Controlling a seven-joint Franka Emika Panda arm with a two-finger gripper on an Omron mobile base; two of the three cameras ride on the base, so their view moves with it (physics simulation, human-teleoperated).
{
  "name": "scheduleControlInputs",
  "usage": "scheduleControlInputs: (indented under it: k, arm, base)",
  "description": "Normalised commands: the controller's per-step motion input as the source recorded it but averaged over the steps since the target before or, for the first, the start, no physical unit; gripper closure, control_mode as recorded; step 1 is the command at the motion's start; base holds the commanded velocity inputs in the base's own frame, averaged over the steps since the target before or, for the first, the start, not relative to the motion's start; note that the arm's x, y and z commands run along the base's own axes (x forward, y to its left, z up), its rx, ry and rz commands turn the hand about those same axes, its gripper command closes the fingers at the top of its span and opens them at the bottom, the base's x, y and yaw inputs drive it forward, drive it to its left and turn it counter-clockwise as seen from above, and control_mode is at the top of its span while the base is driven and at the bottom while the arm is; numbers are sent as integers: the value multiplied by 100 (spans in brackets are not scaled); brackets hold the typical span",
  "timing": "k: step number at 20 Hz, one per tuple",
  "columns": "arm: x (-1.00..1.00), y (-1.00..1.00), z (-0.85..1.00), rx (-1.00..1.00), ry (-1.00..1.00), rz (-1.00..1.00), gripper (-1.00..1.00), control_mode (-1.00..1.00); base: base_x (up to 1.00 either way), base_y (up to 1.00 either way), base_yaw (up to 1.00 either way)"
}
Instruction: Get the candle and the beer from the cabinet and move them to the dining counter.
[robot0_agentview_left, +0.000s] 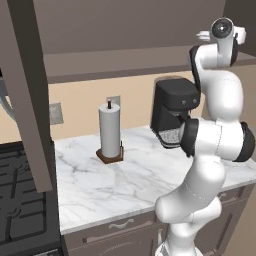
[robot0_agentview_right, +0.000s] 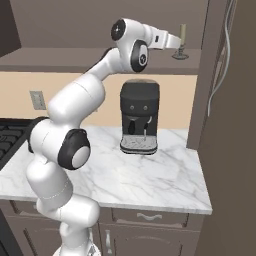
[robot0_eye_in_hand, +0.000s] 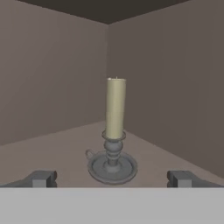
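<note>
The candle (robot0_eye_in_hand: 115, 127) is being seen upright inside the cabinet (robot0_eye_in_hand: 52, 87); the gripper (robot0_eye_in_hand: 112, 178) is being held before it, jaws fully apart, nothing grasped.

Cabinet (robot0_eye_in_hand: 52, 144) shelf carries the candle (robot0_eye_in_hand: 114, 127), upright in its holder; marble worktop (robot0_agentview_left: 150, 175) carries a paper-towel roll (robot0_agentview_left: 110, 132) and coffee machine (robot0_agentview_right: 140, 117).
</note>
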Motion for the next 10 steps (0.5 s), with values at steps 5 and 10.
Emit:
scheduleControlInputs:
  k: [5,10]
  arm:
    - [20,-8,0,2,9,0,-100,-100]
    - [29,-5,0,6,2,0,-100,-100]
  base:
    - [0,0,0]
    - [0,0,0]
